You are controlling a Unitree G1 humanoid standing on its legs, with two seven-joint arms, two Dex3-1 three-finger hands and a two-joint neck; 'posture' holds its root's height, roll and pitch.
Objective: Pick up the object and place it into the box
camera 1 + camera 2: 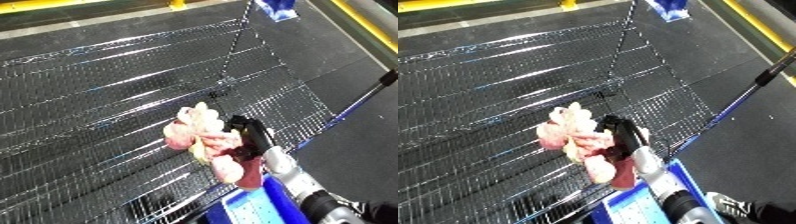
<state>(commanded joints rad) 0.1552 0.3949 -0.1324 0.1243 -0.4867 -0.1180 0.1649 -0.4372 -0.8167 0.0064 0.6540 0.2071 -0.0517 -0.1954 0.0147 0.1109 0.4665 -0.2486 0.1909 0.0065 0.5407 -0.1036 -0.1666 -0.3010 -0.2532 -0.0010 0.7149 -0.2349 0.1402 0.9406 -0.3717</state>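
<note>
1. Step in hand: carry phase, as I read it. The right robot hand [247,137] has its fingers curled round a pink and cream soft toy [202,136] and holds it up in the air.
2. Where the toy is: hanging over the wire mesh surface [98,100], near that surface's lower right edge. It looks clear of the mesh, though I can't rule out contact underneath.
3. The blue bin [631,205] sits at the bottom of the view, just below the hand and toy. Only its near corner shows.
4. Next move, my guess: bring the toy back over the bin opening, then let the fingers go. Watch that the floppy toy doesn't drape on the rim.
5. Left hand: not visible in either view.
6. Count: one toy, one bin, one robot hand in view. One blue item [277,9] at top, too unclear to name.
</note>
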